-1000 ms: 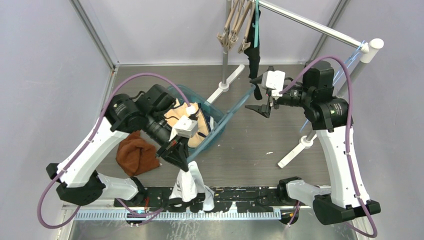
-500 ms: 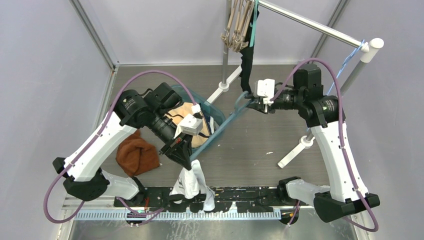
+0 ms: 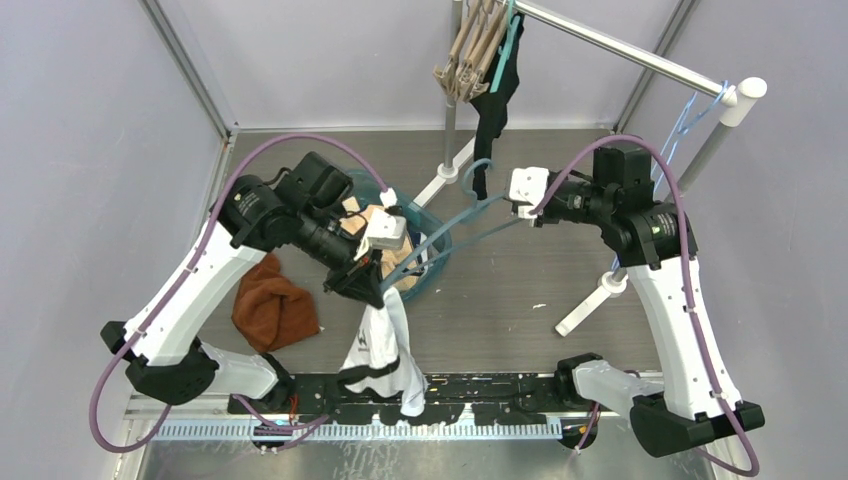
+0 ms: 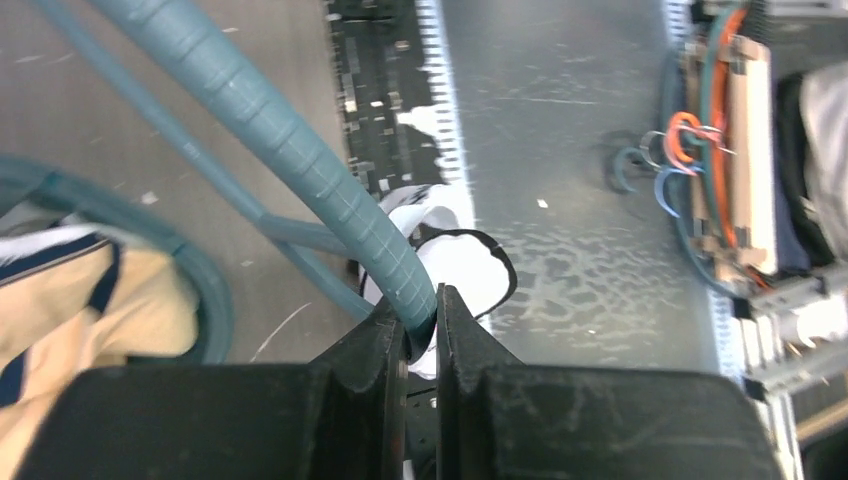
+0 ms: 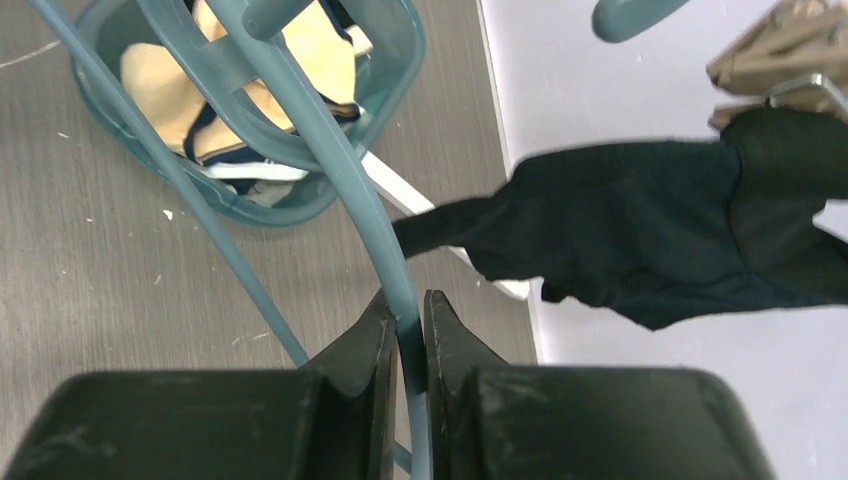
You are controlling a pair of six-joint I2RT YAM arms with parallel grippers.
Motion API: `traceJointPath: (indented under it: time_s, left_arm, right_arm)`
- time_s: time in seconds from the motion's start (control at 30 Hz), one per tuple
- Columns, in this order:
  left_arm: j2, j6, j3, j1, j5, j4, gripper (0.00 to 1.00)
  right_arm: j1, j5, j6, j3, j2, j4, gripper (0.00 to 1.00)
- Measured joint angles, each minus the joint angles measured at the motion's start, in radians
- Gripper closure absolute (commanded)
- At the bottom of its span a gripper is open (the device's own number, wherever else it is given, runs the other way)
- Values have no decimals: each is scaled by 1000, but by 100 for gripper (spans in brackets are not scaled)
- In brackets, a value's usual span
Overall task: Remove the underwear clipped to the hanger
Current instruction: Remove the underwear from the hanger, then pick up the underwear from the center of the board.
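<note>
The teal hanger (image 4: pixel 290 145) is held off the counter (image 3: pixel 530 320) at both ends. Seen from above, its long axis runs from about 8 o'clock to 2 o'clock. The left end effector (image 4: pixel 421 305) is pinched tight on the 8 o'clock tip, and the right end effector (image 5: pixel 405 310) is closed on the rod near the hook at the 2 o'clock end.

The white underwear (image 3: pixel 382 350) hangs from the left tip, just under the left fingers. From them it drops toward 6 o'clock and reaches the arms' base rail. The clip itself is hidden behind the jaws.

The left arm is by far the nearer; the right is well apart, a hanger's length away. Freeing the cloth likely means a pull toward 6 o'clock, across the hanger's axis, with the right end effector bracing the rod.
</note>
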State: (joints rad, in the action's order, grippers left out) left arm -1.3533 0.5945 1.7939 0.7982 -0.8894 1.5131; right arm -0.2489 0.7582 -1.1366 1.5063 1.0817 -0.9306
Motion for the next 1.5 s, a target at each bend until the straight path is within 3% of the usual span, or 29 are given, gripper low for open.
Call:
traceJointPath:
  time_s: [0.13, 0.27, 0.4, 0.5, 0.77, 0.87, 1.0, 1.2, 1.33, 1.5]
  left_arm:
    - [12, -42, -13, -54, 99, -73, 66]
    - [14, -72, -21, -85, 175, -135, 37]
    - [26, -94, -50, -114, 237, -205, 17]
    - [49, -105, -89, -140, 273, -269, 8]
    - [130, -126, -224, -211, 375, -433, 0]
    - [137, -167, -249, -240, 478, -471, 2]
    - [137, -213, -249, -283, 587, -515, 2]
    - [130, -204, -193, -287, 590, -534, 2]
    - [130, -102, -143, -287, 573, -460, 2]
    - [150, 94, -120, -287, 563, -207, 2]
  right_arm:
    - [3, -78, 54, -4, 16, 27, 99]
    - [11, -142, 101, -4, 37, 42, 99]
    - [16, -180, 135, -5, 45, 48, 99]
    - [15, -194, 165, -8, 45, 48, 99]
    - [-5, -192, 230, -29, 45, 59, 99]
    - [-5, -194, 257, -41, 45, 70, 99]
    - [0, -204, 259, -53, 45, 76, 99]
    - [0, -208, 261, -57, 68, 71, 99]
    - [0, -239, 284, -82, 56, 93, 99]
    - [0, -298, 316, -83, 26, 109, 99]
